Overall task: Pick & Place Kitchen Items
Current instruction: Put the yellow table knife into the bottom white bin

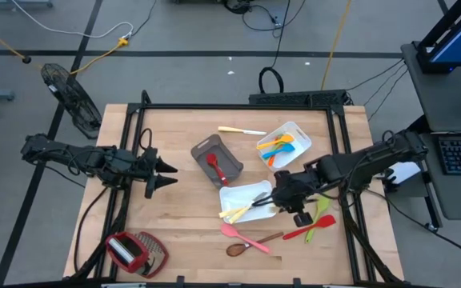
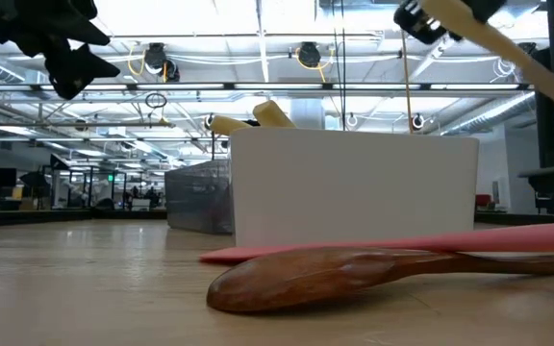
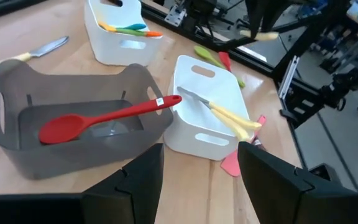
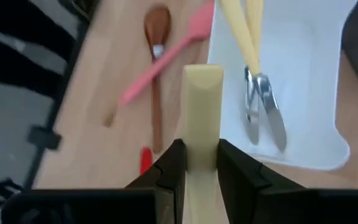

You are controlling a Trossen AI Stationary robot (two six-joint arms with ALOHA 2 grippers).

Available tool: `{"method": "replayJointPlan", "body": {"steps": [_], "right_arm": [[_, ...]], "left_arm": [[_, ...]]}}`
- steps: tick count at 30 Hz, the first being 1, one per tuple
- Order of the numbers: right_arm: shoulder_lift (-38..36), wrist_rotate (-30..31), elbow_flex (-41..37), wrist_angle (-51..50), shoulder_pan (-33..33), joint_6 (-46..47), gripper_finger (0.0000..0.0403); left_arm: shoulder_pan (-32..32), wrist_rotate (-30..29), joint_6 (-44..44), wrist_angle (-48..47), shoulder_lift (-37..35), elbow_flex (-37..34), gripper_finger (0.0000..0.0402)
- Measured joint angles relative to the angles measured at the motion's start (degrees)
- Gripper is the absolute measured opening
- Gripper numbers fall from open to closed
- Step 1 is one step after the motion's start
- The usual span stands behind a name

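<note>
High view: the right tool (image 1: 281, 194) hangs above the near white rectangular tray (image 1: 249, 202), its fingers pinching the pale yellow handle of a metal table knife (image 4: 202, 106), carried lengthwise so it can drop in alongside the two pale-handled metal utensils (image 4: 258, 93) already lying there. Cutlery appears to be going into this tray, which would explain the hold over it. At about one o'clock from it, the second white tray (image 1: 285, 145) holds blue, orange and yellow plastic utensils (image 1: 278, 147); at ten o'clock, the grey plastic bin (image 1: 217, 160) carries a red plastic spoon (image 1: 214, 166) whose handle rests on the rim. Still loose on the wooden table (image 1: 182, 216) are a pale-handled knife (image 1: 241, 130) at twelve o'clock, a pink spatula (image 1: 243, 237) and a brown wooden spoon (image 1: 250, 243) at six o'clock, and green (image 1: 322, 211) and red (image 1: 310, 231) plastic pieces at four o'clock. A red-and-wire-mesh gadget (image 1: 137, 253) sits at the eight o'clock corner. The left tool (image 1: 161, 174) waits at nine o'clock with its fingers partly open, holding nothing.
</note>
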Motion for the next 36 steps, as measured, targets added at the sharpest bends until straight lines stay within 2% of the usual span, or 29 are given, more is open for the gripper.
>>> {"method": "replayJointPlan", "body": {"steps": [9,16,24,31,36], "right_arm": [[-0.02,-0.69,1.71,14.00,-0.18,2.57,0.0062],[0.00,-0.57,1.71,21.08,-2.67,1.27,0.0062],[0.27,-0.65,1.72,35.16,-6.40,1.29,0.0062],[4.83,-1.94,1.77,42.36,-8.92,0.97,0.0063],[9.37,-3.62,1.75,42.17,-10.21,-0.92,0.0064]], "left_arm": [[0.00,0.11,6.21,-0.64,-0.02,0.00,0.0212],[0.00,0.15,6.00,-3.95,0.00,0.00,0.0212],[0.00,0.15,7.22,-4.23,-0.02,0.00,0.0212],[-0.02,0.15,8.61,-4.48,0.00,0.00,0.0212],[-0.02,0.15,8.92,-5.49,-0.02,0.00,0.0212]]}}
